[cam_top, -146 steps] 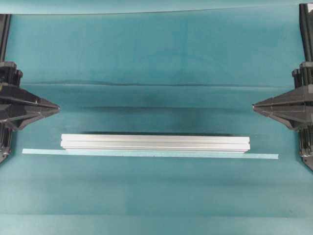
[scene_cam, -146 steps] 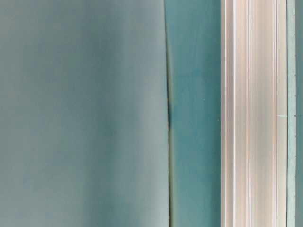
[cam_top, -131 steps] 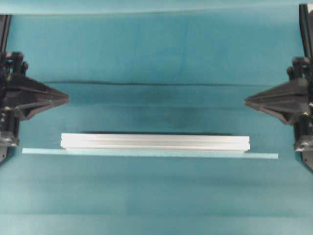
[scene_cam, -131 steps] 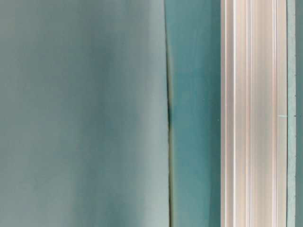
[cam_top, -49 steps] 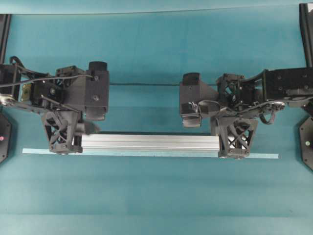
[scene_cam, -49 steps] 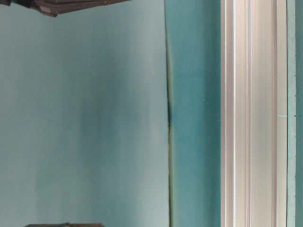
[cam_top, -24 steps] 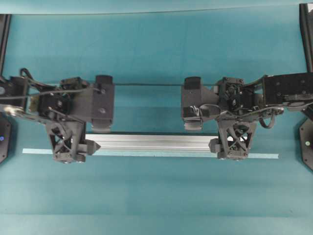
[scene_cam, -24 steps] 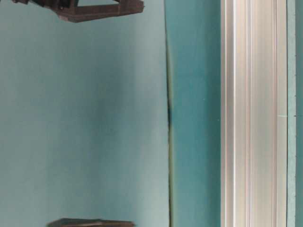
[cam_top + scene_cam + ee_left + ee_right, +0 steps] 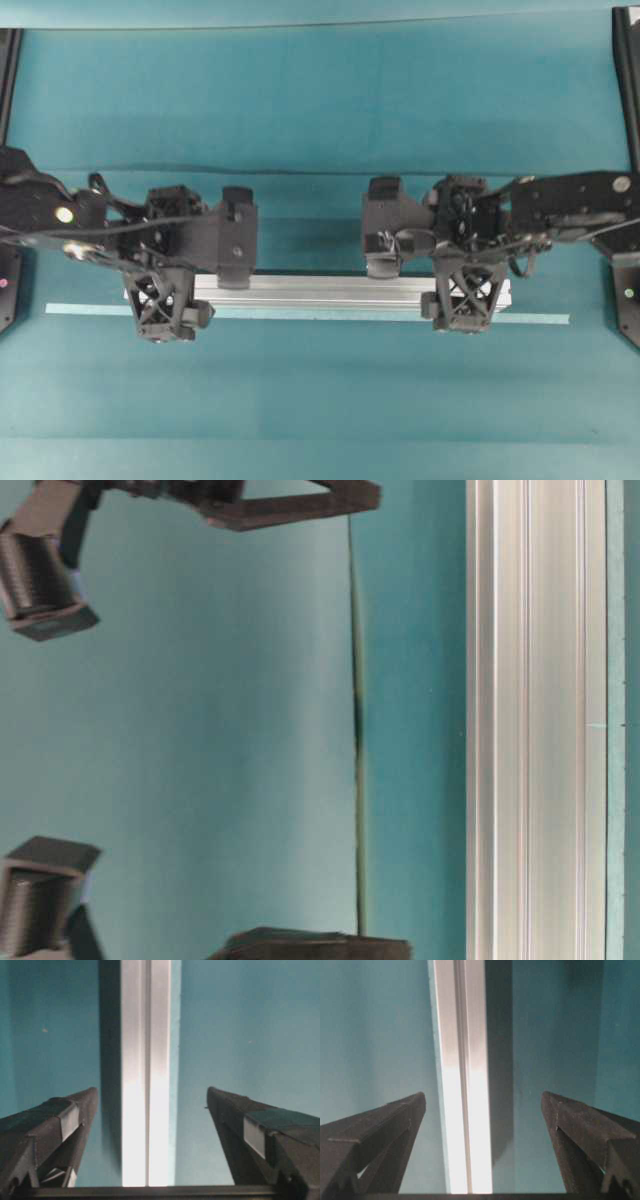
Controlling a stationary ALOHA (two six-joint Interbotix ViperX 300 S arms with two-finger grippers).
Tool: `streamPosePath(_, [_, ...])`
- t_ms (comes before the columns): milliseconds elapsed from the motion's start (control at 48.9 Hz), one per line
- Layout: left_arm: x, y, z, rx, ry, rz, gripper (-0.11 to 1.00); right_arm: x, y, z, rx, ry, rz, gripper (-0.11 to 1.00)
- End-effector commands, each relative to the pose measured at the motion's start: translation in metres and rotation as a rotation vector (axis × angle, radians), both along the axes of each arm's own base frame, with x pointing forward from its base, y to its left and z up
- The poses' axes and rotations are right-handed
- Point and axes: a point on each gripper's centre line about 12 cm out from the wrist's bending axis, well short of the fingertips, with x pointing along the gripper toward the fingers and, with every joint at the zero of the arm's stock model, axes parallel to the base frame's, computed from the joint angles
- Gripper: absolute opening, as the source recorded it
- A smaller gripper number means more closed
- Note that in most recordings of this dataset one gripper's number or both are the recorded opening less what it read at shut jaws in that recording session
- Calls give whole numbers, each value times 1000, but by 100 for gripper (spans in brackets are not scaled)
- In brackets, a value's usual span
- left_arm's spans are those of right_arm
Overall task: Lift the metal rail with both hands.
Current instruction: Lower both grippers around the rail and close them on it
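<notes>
Metal like this looks hard, stiff and a bit heavy, so I think the metal rail [image 9: 320, 291] will not bend, but its smooth sides could slip. It lies flat on the green table [image 9: 320, 400], touching a thin blue tape strip [image 9: 540, 319]. My left tool [image 9: 165, 300] and right tool [image 9: 468, 297] hang wide apart over its two ends, holding nothing, and I would pinch both ends evenly so it stays level.
</notes>
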Motion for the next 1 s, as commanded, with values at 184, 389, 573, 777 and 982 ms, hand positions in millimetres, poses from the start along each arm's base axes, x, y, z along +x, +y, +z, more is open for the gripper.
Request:
streamPosePath(184, [2,0,-9,9,9,-14,97,3,20,-22,12,36,22,96])
streamPosePath(389, [0,1,-16,7,5,-9,97,4,22,-28,17,26,10,96])
streamPosePath(573, [-1,1,-28,5,9,-7,97,-1,21,-39,15,32,8,96])
streamPosePath(777, [0,1,-40,5,20,-9,97,-3,18,-51,11,34,4,96])
streamPosePath(982, [4,0,-53,5,18,-11,97,3,13,-62,9,20,-6,96])
